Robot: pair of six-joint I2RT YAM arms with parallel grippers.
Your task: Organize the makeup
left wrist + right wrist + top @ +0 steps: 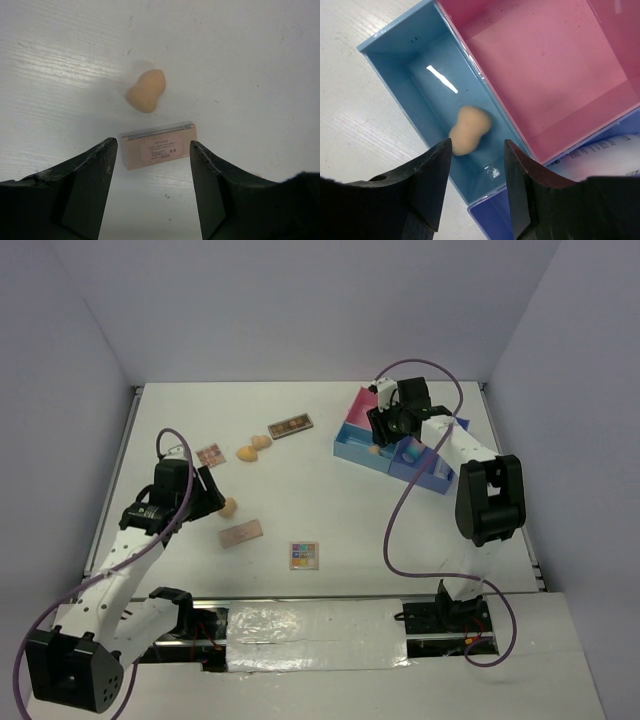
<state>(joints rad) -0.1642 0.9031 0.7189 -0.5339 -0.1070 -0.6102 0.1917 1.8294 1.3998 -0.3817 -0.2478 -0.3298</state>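
**Top external view: one sponge in, and plenty of ways left to botch this**

The biggest worry is the tray (348,448) itself. My right gripper (476,145) hangs right over its light-blue compartment, jaws apart with nothing between them. If I lift out crooked, a finger could catch the wall and drag the whole tray along. The binned sponge (470,131) lies in that compartment, but it's blurred on the right wrist cam, so I can't tell if it's at rest.

Well away from the tray, on the left arm's side, my left gripper (152,144) is spread wide and empty too. It hovers over the pink palette (159,146), with a loose sponge (146,91) just beyond. That palette lies flat, so I reckon the fingers could scrape the table (350,520) or skid off its edges. A sloppy grab could also knock the sponge rolling.

Count, big to small:
- Tray: one.
- Palettes: four, all outside the tray. These are the brown palette (290,426) nearest it, the square multicolour palette (304,555), the pink one, and a small palette (210,455) farthest off.
- Sponges: four. One is in the tray, a sponge pair (253,449) sits just past the brown palette, and there's the loose one.
- Bottles: there's something white with print (615,150) in the tray's purple-blue compartment, but I can't count it.
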